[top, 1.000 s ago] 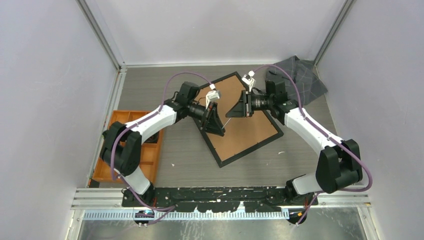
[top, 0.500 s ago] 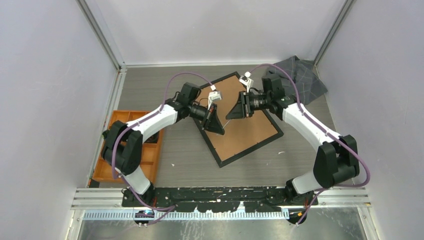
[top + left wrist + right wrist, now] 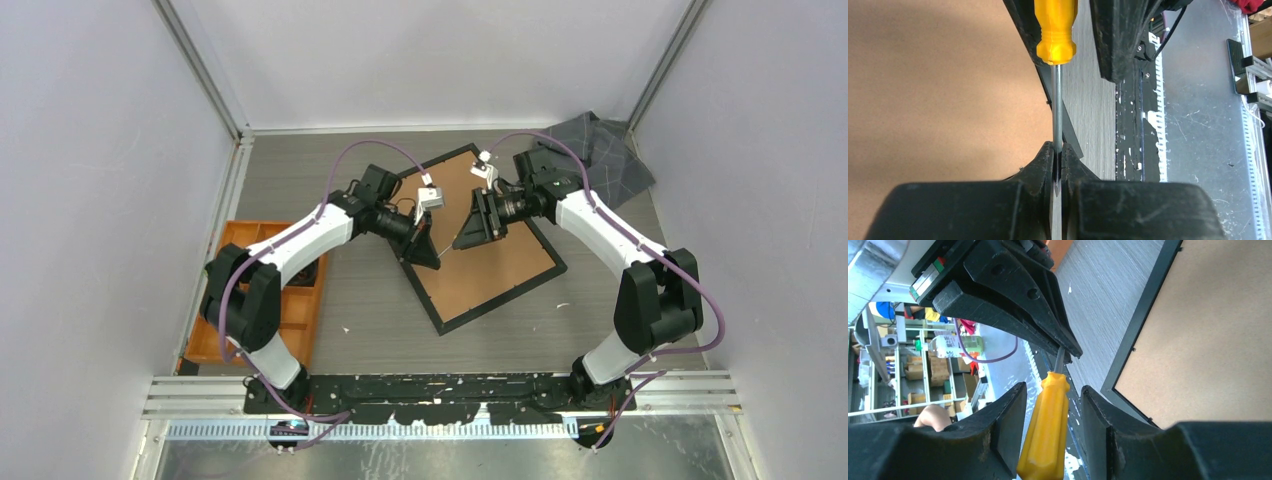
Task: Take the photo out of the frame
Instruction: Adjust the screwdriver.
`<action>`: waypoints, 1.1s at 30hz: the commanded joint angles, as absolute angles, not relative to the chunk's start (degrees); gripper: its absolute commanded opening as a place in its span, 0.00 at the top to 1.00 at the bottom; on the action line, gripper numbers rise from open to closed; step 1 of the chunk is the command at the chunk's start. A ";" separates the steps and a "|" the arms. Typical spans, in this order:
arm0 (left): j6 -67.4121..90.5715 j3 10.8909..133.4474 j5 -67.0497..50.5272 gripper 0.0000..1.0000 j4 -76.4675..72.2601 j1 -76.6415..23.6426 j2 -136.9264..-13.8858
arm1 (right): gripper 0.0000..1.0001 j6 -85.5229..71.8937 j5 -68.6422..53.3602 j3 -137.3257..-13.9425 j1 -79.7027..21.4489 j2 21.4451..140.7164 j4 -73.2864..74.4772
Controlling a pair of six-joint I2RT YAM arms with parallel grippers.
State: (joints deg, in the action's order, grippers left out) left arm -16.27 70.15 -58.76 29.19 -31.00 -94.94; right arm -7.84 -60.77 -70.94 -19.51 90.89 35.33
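The grey wood-grain counter [image 3: 370, 300] sits between pale walls, and the work is gathered near its middle. Your left gripper [image 3: 1058, 167] is clamped tight on the thin steel shaft of the yellow-handled screwdriver [image 3: 1056, 30], its fingertips pressed together on the metal. Facing it, your right gripper [image 3: 1050, 390] has its fingers apart on either side of the yellow handle, with a clear gap on one side. I judge that the left alone carries the tool. The two meet tip to tip above the board, which looks like a handover: one holds the shaft so the other can take the handle.

Beneath them the large rectangular black-bordered frame [image 3: 497, 270] lies face down and askew, its brown board back upward. You cannot see the sunflower photo; it is most likely under that board, which is not yet lifted. The screwdriver is probably meant for freeing the backing at the border.

Further out, an orange compartment tray [image 3: 300, 320] rests by the left arm, and a crumpled grey cloth [image 3: 600, 150] lies in the far right corner.
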 commanded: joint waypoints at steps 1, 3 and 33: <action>-18.89 73.28 -58.25 1.00 31.95 -31.28 -95.59 | 0.51 -8.93 -64.32 -72.77 -20.61 89.93 35.07; -19.19 73.80 -58.23 1.00 32.77 -31.73 -96.24 | 0.51 -9.57 -64.29 -72.47 -21.29 89.80 34.08; -23.68 76.37 -62.98 1.00 40.61 -33.21 -100.44 | 0.52 3.85 -51.82 -77.75 -24.41 94.35 45.40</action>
